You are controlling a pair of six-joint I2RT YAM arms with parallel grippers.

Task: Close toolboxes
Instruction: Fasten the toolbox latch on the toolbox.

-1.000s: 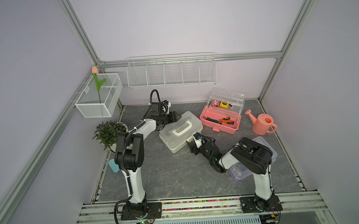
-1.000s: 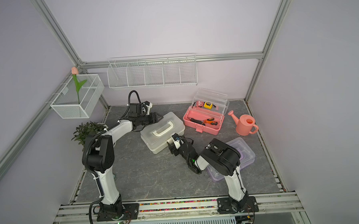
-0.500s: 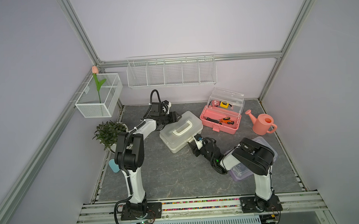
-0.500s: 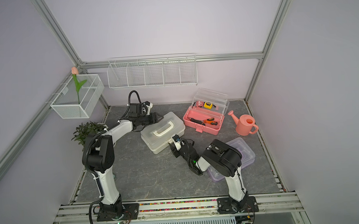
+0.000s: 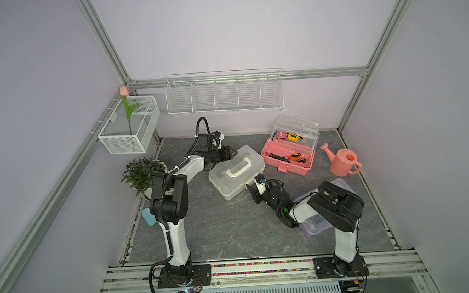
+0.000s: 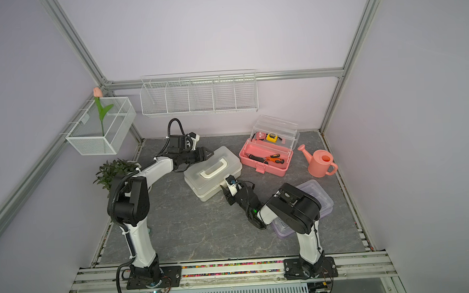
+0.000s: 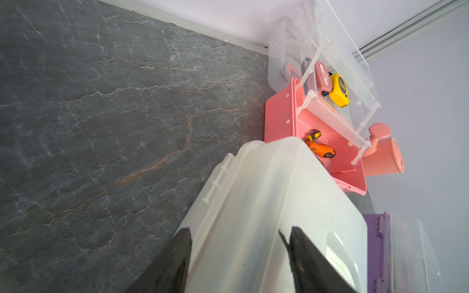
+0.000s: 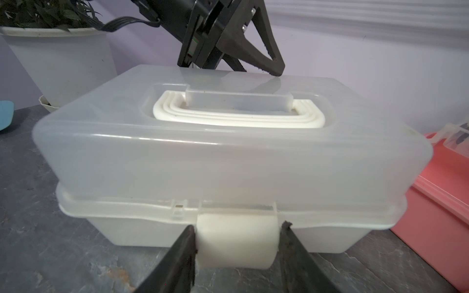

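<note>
Progress: translucent white plastic toolbox [image 5: 236, 171] sitting mid-table, lid [image 8: 203, 126] down; right gripper [image 8: 238, 225] pinching its white latch [image 8: 236, 247], left gripper [image 7: 238, 229] resting on lid, fingers spread. Pink plastic toolbox [image 5: 297, 170] standing open behind (purple-based toolbox [image 7: 377, 253] seemingly shut).

Three toolboxes [image 5: 236, 171], two wire baskets [image 5: 224, 94], one watering can [image 5: 343, 162], one potted plant [image 5: 142, 173], one tulip [image 5: 127, 108], two robot arms [image 5: 173, 204]

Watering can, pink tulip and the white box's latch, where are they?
watering can [image 5: 340, 166]: in a top view, on its round pink body.
pink tulip [image 5: 124, 90]: in a top view, on the bloom.
white latch [image 8: 236, 243]: in the right wrist view, on the middle of its front face.
</note>
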